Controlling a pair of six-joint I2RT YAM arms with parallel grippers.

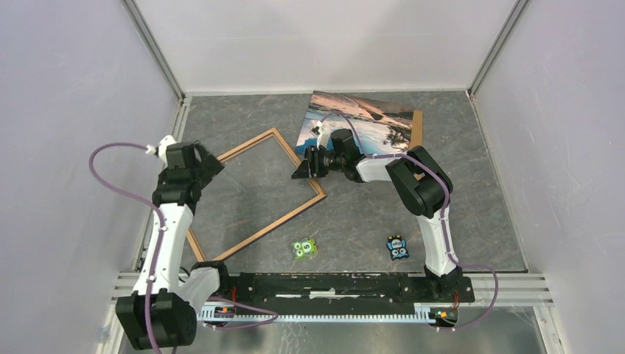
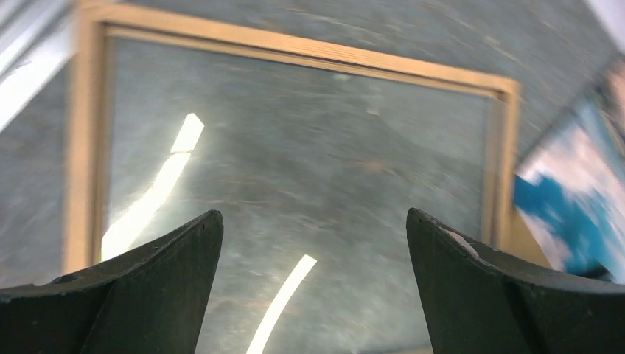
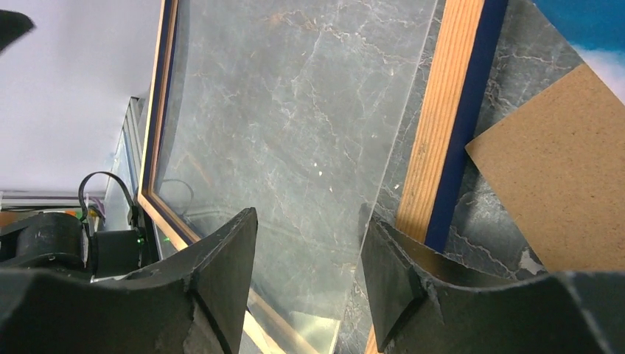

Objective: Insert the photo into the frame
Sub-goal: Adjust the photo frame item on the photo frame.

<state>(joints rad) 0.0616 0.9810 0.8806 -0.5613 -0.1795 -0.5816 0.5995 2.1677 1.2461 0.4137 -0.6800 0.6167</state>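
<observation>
Surface (image 1: 368, 221) of grey marbled material fills the floor of the white-walled booth and carries everything. Largest on it is the frame (image 1: 269, 227), lying flat at a slant left of centre with its light wood back up, a dark blue edge showing along the rail in the right wrist view, and a clear pane inside it catching streaks of light. The photo (image 1: 376, 118) lies outside the frame, picture side up toward the far wall, right of centre, its near left corner just beside the frame's far right rail. Under the photo sits a brown cardboard backing board (image 3: 553, 199), its edge peeking out on the right side. The right arm stretches across the photo, and the right fingers (image 3: 221, 280) are spread apart low over the frame's right corner, with the pane's edge running between them; whether they touch it I cannot tell. The left fingers (image 2: 147, 295) are spread wide too, holding nothing, poised above the frame's left side. Nearer the arm bases lie two small big-eyed pieces, a green token (image 1: 304, 248) and a blue token (image 1: 398, 248), well apart from each other.
</observation>
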